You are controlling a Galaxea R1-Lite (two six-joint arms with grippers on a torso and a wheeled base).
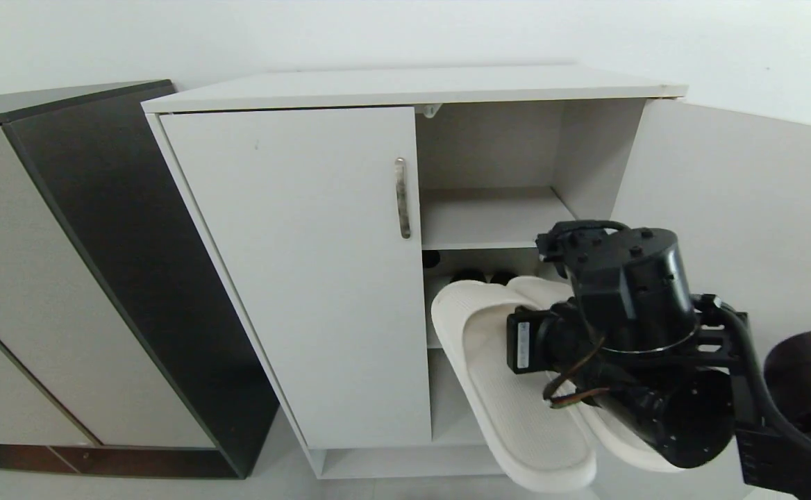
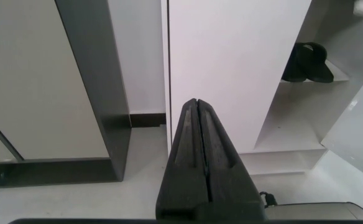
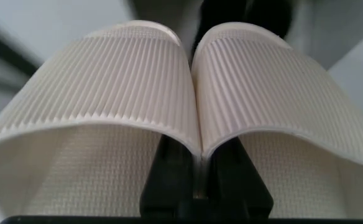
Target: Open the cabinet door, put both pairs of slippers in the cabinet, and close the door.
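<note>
Two cream, ribbed foam slippers hang before the open white flat-panel cabinet, whose middle shelf holds a black slipper pair (head view). Left gripper: black fingers pressed together, empty (left wrist view). Right gripper clamps both slippers' inner edges (right wrist view).

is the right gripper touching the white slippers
Touching. In the right wrist view the right gripper pinches the white slippers by their adjoining strap edges.

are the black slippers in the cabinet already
In: the black slippers lie inside the cabinet, whose right side stands open.
</note>
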